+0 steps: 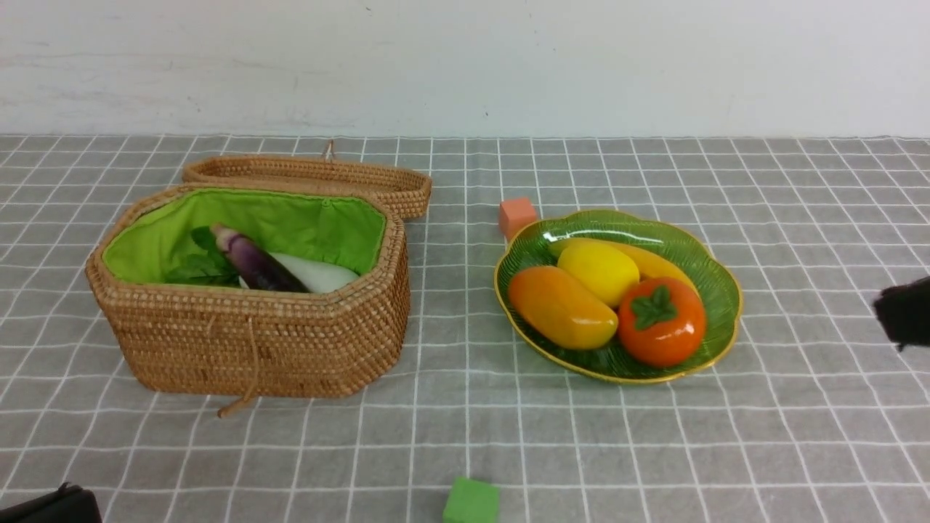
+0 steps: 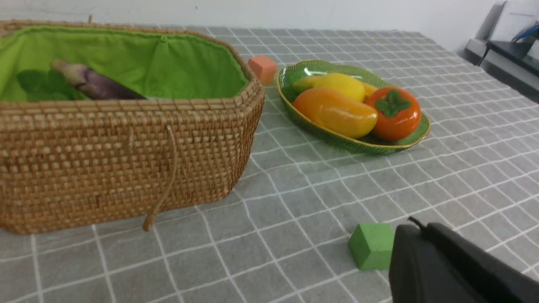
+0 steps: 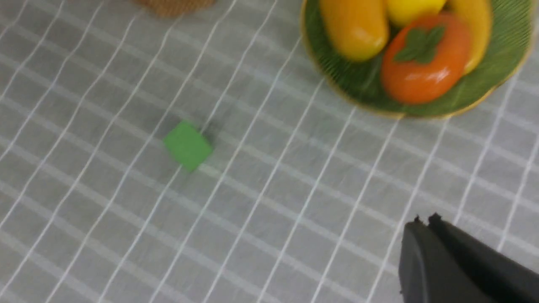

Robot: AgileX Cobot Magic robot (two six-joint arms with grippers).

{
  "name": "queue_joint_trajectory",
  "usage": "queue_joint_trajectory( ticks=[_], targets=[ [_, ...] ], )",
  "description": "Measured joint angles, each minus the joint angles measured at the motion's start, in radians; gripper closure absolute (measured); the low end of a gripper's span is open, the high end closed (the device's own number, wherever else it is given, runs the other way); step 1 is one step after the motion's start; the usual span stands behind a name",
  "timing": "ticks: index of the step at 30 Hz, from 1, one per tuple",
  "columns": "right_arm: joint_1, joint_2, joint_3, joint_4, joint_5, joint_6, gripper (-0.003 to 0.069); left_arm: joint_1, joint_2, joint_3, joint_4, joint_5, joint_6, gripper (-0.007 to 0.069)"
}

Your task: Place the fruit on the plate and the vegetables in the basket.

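Observation:
On the green plate [image 1: 716,280] lie the fruit: a mango [image 1: 559,306], a lemon [image 1: 599,270], a banana [image 1: 657,263] behind them and a persimmon [image 1: 661,321]. The woven basket [image 1: 254,338] with green lining holds the vegetables: a purple eggplant [image 1: 254,265] over a white radish [image 1: 320,274] with green leaves; I see no potato. My left gripper [image 2: 414,227] is shut and empty, raised near the table's front left. My right gripper [image 3: 423,221] is shut and empty, right of the plate, a dark tip at the front view's edge [image 1: 901,314].
An orange cube [image 1: 516,216] sits just behind the plate. A green cube [image 1: 471,501] lies near the table's front edge, next to my left gripper in the left wrist view [image 2: 372,245]. The basket's lid [image 1: 312,178] lies open behind it. Grey checked cloth covers the table.

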Motion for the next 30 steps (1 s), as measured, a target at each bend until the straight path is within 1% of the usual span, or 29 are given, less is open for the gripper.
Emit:
queue_joint_trajectory(
  ticks=[2,3,4,5,6,7,9,13,15,21,30],
  targets=[
    [-0.094,-0.157,0.203,0.024,-0.223,-0.030,0.0657,0.000,0.000,0.000,0.000,0.018,0.000,0.0631],
    [-0.103,-0.157,0.224,0.026,-0.223,-0.030,0.0657,0.000,0.000,0.000,0.000,0.018,0.000,0.0631],
    [-0.181,-0.295,0.390,0.047,-0.389,-0.036,0.0657,0.000,0.000,0.000,0.000,0.029,0.000,0.0629],
    [-0.181,-0.311,0.411,0.049,-0.406,-0.036,0.0657,0.000,0.000,0.000,0.000,0.029,0.000,0.0629],
    [-0.238,-0.421,0.556,0.057,-0.509,-0.036,0.0656,0.000,0.000,0.000,0.000,0.036,0.000,0.0628],
    [-0.281,-0.498,0.672,0.061,-0.579,-0.036,0.0656,0.000,0.000,0.000,0.000,0.039,0.000,0.0627],
    [-0.341,-0.651,0.855,0.067,-0.670,-0.037,0.0656,0.000,0.000,0.000,0.000,0.043,0.000,0.0627],
    [-0.379,-0.783,1.042,0.077,-0.735,-0.009,0.0656,0.000,0.000,0.000,0.000,0.047,0.000,0.0622],
    [-0.390,-0.825,1.080,0.077,-0.716,0.014,0.0657,0.000,0.000,0.000,0.000,0.047,0.000,0.0621],
    [-0.395,-0.876,1.084,0.002,-0.609,0.035,0.0659,0.000,0.000,0.000,-0.001,0.055,0.000,0.0616],
    [-0.395,-0.876,1.083,-0.004,-0.605,0.036,0.0655,0.000,0.000,0.000,-0.003,0.063,0.000,0.0604]
  ],
)
